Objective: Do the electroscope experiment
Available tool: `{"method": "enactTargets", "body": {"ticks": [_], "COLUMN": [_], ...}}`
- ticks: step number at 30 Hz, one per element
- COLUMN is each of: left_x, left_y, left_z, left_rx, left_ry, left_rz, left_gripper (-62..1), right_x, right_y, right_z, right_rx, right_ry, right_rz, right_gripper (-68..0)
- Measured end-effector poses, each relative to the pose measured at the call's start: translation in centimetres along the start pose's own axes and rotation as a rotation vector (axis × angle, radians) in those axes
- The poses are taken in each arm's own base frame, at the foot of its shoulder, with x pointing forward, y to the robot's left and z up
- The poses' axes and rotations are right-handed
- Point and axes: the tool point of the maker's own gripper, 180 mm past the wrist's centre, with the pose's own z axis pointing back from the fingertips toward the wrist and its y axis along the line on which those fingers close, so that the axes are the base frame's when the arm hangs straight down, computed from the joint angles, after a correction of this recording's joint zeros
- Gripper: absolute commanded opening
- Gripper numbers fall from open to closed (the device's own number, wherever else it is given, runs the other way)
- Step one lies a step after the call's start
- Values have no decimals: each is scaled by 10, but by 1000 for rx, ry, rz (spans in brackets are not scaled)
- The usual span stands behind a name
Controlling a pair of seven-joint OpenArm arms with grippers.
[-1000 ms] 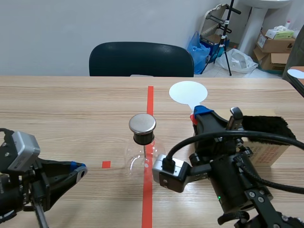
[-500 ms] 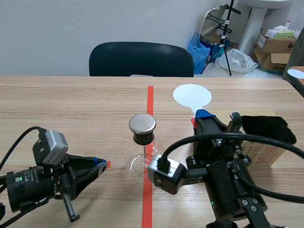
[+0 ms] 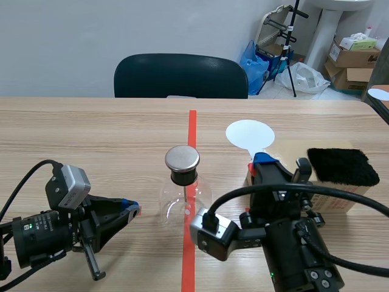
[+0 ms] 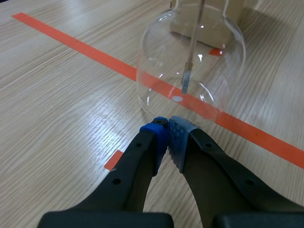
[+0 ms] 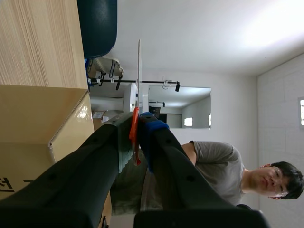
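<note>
Left gripper (image 3: pixel 132 208): your left arm is lying low on the table (image 3: pixel 91 134) at the left. Its fingers are closing on nothing, and the two pads (image 4: pixel 179 135) are pressing flat against each other.
Tape square (image 4: pixel 114 160): a small orange-red mark is sitting on the wood just beside that gripper's tip.
Flask (image 3: pixel 182 198): the clear round glass flask is standing upright at the middle of the table, on the tape line (image 3: pixel 192 131). It is sitting just ahead of your left gripper's tip, and you cannot tell whether the two are touching.
Cap (image 3: pixel 182 158): a silver disc on a black stopper is closing the flask's neck.
Rod (image 4: pixel 192 42): a thin rod is hanging down inside the glass, ending in a small strip well above the bottom.
Paddle (image 3: pixel 249 134): a white round disc is standing to the right of the flask and apart from it, rising above your right gripper.
Right gripper (image 5: pixel 135 137): your right arm is coming in low from the right, and its fingers are clamping the paddle's red handle (image 5: pixel 134 128) between the pads.
Box (image 3: pixel 340 193): a cardboard box is sitting just to the right of that arm.
Fur pad (image 3: pixel 340 165): a black furry pad is lying on top of the box.
</note>
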Motion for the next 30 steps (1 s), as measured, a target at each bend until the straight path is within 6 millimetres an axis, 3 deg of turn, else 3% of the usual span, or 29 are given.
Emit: {"method": "enactTargets", "body": {"ticks": [30], "left_x": [2], "left_y": [-8], "left_z": [-5], "left_rx": [-27], "left_ry": [-10], "left_rz": [-24], "left_gripper": [-577], "right_x": [-1], "right_y": [0], "right_z": [0], "right_rx": [0], "right_ry": [5], "right_rz": [0], "right_gripper": [-665]}}
